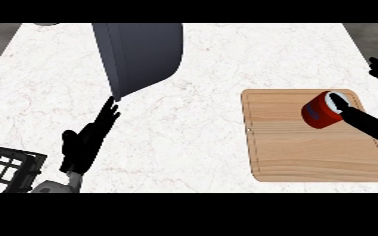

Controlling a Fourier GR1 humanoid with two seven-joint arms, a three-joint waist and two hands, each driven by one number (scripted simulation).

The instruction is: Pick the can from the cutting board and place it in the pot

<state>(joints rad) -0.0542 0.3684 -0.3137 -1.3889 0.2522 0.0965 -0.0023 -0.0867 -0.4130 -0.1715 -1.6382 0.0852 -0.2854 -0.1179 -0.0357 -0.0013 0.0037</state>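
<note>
Nearest the camera, the left hand is lying low on the counter, fingers straight and released, holding nothing; its fingertips are pointing up toward the pot, which is sitting just beyond them, apparently staying out of the way while the other arm works. Going by size, the counter is spreading under everything, then the board well off to the left hand's right, then the pot. On the board's far part the can is lying tilted, and the right hand is touching its top from the right; whether its fingers are closing round the can I cannot tell. Judging by this, the grasp is only starting, and the can is not yet lifting.
</note>
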